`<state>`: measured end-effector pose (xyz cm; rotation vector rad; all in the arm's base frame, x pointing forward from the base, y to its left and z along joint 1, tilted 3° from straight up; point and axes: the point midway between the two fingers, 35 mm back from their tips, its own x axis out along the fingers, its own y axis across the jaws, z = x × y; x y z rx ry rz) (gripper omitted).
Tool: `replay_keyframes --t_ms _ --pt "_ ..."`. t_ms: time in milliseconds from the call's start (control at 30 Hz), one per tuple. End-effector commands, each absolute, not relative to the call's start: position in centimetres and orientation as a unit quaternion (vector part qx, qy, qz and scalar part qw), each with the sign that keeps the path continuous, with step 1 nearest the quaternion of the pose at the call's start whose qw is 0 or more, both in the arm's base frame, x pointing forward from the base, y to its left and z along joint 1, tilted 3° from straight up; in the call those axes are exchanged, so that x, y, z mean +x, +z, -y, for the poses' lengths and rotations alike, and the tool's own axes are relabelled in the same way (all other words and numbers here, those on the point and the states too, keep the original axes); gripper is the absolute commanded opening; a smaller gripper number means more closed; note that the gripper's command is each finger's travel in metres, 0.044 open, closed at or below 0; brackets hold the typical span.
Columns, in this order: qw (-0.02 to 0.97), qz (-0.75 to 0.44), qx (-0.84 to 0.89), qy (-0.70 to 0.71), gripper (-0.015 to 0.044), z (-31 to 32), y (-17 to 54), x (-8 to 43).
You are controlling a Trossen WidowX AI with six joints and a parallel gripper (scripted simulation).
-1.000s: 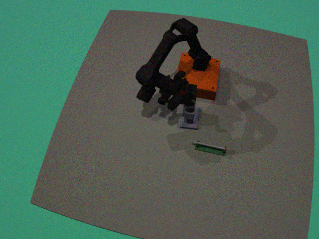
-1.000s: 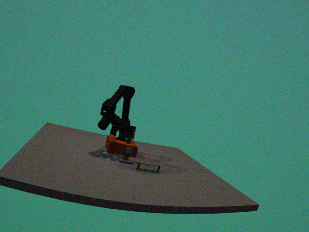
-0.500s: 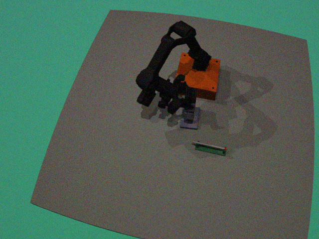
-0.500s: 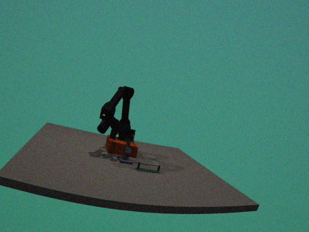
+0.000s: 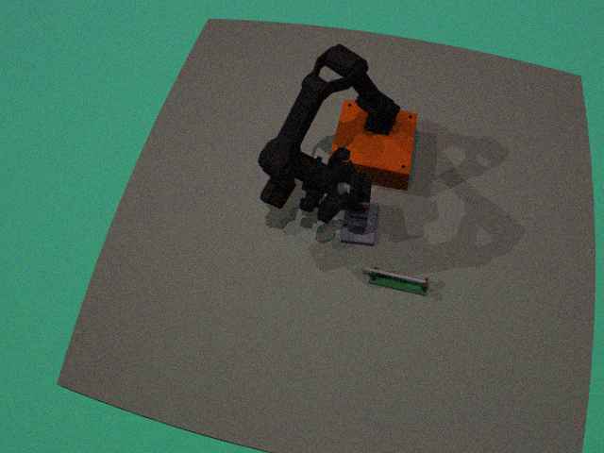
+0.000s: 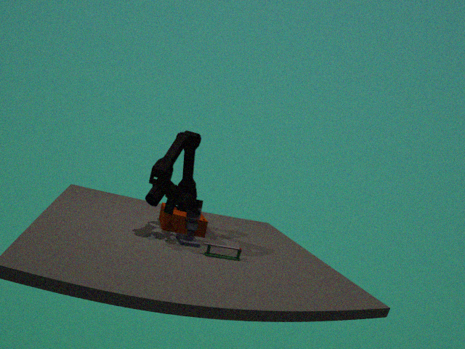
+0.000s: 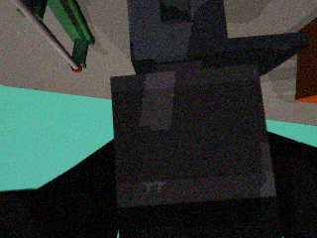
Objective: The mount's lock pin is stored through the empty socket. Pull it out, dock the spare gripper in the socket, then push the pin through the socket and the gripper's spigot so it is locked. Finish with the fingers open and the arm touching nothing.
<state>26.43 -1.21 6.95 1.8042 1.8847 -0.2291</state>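
My gripper [image 5: 360,192] [image 6: 194,210] [image 7: 180,135] is shut on the spare gripper [image 7: 188,119], whose grey block fills the middle of the wrist view. The block's front edge is close against the blue-grey mount [image 5: 358,239] [image 6: 192,225] [image 7: 210,32]. The spigot is hidden at the socket, and how deep it sits cannot be told. The lock pin [image 5: 397,276] [image 6: 223,246] [image 7: 50,35], pale with a red end, lies across the green rack [image 5: 397,287] [image 6: 222,257] [image 7: 74,25], out of the mount.
The orange base block [image 5: 373,146] [image 6: 172,221] [image 7: 309,64] stands close behind the mount. The rack stands in front of the mount, toward the lower right in the top view. The arm and its shadows darken the mount area.
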Motion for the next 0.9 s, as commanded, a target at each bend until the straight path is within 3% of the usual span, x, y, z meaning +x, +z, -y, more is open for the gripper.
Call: replay_keyframes --t_ms 0,567,867 --pt "0.255 -0.693 0.669 -0.083 0.0 1.1 6.5 26.64" --pt "0.256 -0.695 0.667 -0.085 0.0 1.14 6.22 26.57" --pt "0.256 -0.695 0.667 -0.085 0.0236 1.14 6.22 26.57"
